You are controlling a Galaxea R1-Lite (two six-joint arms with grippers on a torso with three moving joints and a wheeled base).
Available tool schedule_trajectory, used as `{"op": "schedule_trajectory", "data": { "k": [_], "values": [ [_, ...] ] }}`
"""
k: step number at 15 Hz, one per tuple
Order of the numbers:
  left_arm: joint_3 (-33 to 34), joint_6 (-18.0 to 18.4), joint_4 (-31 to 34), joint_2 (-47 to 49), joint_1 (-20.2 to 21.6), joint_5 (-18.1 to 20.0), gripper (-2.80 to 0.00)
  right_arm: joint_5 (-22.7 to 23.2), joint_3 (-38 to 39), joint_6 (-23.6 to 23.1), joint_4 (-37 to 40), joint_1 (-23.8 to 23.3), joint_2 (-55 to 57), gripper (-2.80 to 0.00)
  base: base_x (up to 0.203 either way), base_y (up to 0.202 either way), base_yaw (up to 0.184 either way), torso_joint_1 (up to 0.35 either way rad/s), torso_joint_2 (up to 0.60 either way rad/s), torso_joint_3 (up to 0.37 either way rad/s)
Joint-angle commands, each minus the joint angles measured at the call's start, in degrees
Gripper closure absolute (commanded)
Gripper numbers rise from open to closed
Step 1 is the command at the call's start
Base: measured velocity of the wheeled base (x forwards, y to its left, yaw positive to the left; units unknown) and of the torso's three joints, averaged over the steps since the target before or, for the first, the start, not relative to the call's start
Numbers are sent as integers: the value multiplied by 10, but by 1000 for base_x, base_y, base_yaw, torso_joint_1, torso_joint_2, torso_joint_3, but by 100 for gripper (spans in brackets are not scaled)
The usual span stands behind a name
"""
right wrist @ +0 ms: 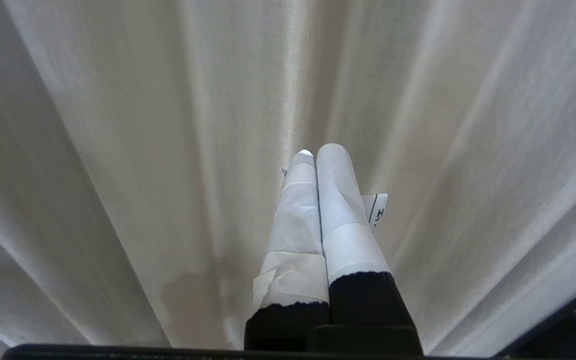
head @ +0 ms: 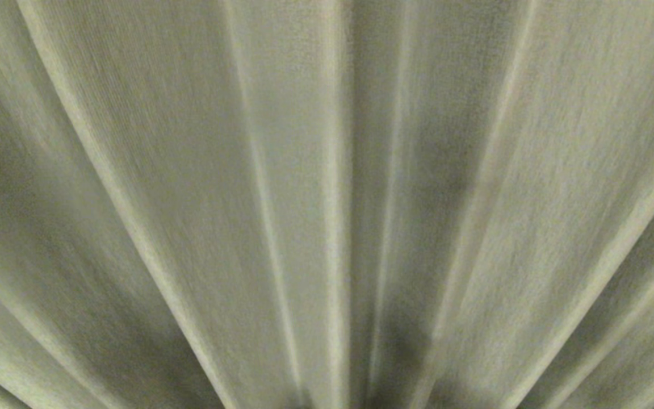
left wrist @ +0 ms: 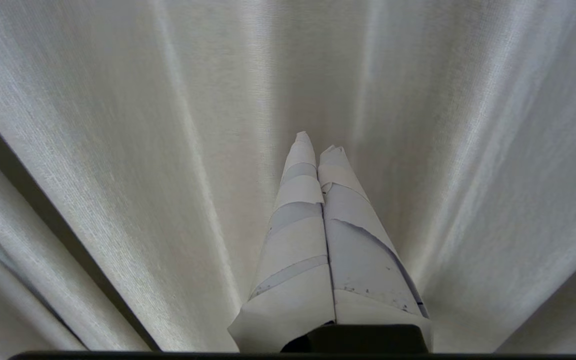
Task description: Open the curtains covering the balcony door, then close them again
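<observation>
The curtains (head: 191,187) fill the head view: cream, woven fabric hanging drawn shut in long vertical pleats that fan outward from the lower middle. A straight hemmed edge runs down near the centre, with a shadowed fold just beside it. In both wrist views the same pale pleated cloth (left wrist: 118,150) (right wrist: 118,150) hangs close ahead.

One small white tag (right wrist: 378,207) stuck out beside the right pincer (right wrist: 318,155), just right of the frame's centre. It bore a black line and a letter like "H"; the rest was unreadable.
</observation>
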State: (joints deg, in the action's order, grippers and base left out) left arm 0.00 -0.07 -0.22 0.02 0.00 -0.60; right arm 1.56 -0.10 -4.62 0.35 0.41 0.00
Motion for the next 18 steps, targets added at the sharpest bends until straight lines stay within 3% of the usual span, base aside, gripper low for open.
{"op": "schedule_trajectory", "data": {
  "k": [1,12,18],
  "values": [
    [0,0,0,0,0,0,0,0,0,0,0,0,1,0,0,0,0,0,0,0],
    [0,-1,0,0,0,0,0,0,0,3,0,0,1,0,0,6,-1,0,0,0],
    [0,-2,0,0,0,-1,0,0,0,3,0,0,1,0,1,175,-3,4,3,3]
  ]
}}
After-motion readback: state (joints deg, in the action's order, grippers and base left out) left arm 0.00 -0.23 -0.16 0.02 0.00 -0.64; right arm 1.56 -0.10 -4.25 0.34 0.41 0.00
